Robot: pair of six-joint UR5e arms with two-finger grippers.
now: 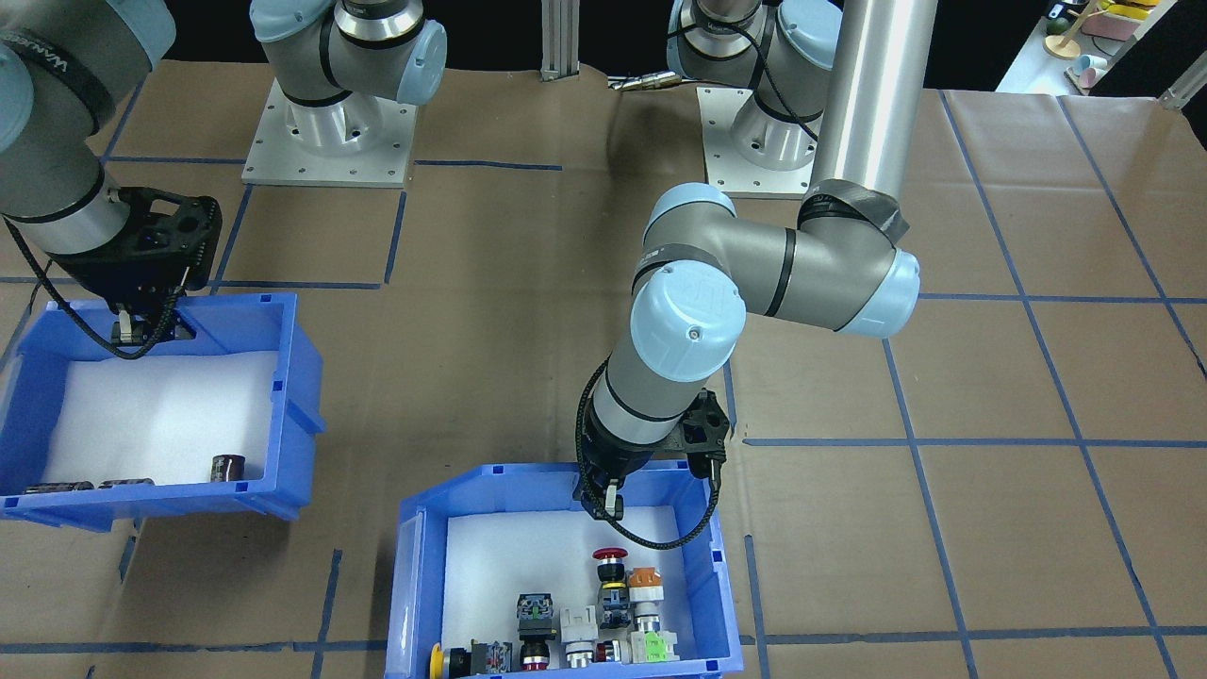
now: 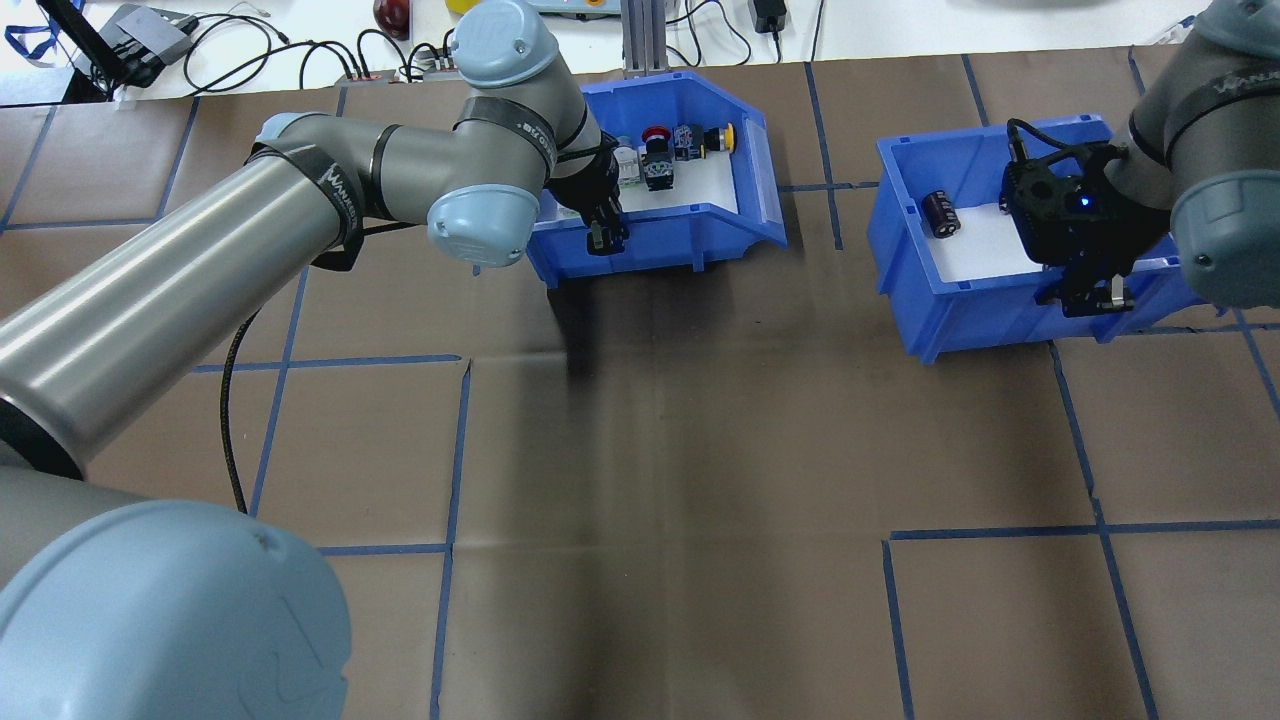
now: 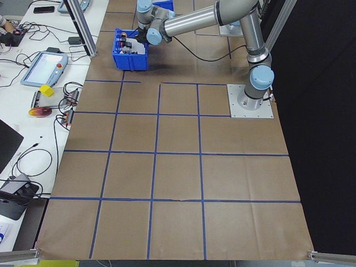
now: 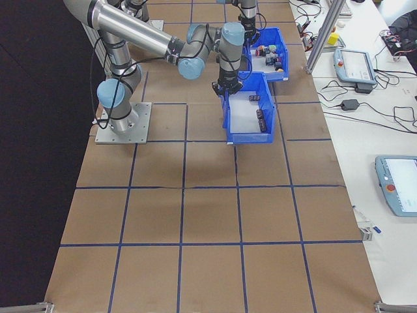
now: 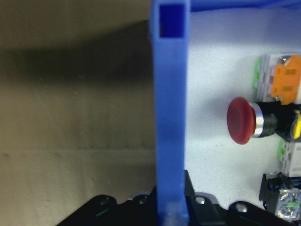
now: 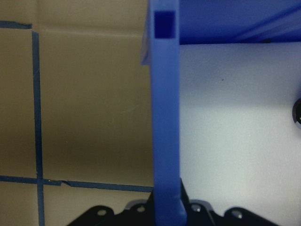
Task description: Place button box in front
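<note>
The button box (image 2: 672,225) sits at the table's far side, left of the second blue bin (image 2: 960,300). Judged stiff, light plastic; its loose push-buttons (image 1: 603,613) may slide if tilted. The near wall is the sound hold. The left gripper (image 2: 598,236), arm reaching forward and wrist down, is clamped on that wall. The right gripper (image 2: 1090,292) likewise pinches the other bin's wall.

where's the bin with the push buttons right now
In the overhead view the blue plastic button bin sits far centre-left, its near wall gripped by the left end effector, left of the matching blue bin.
</note>
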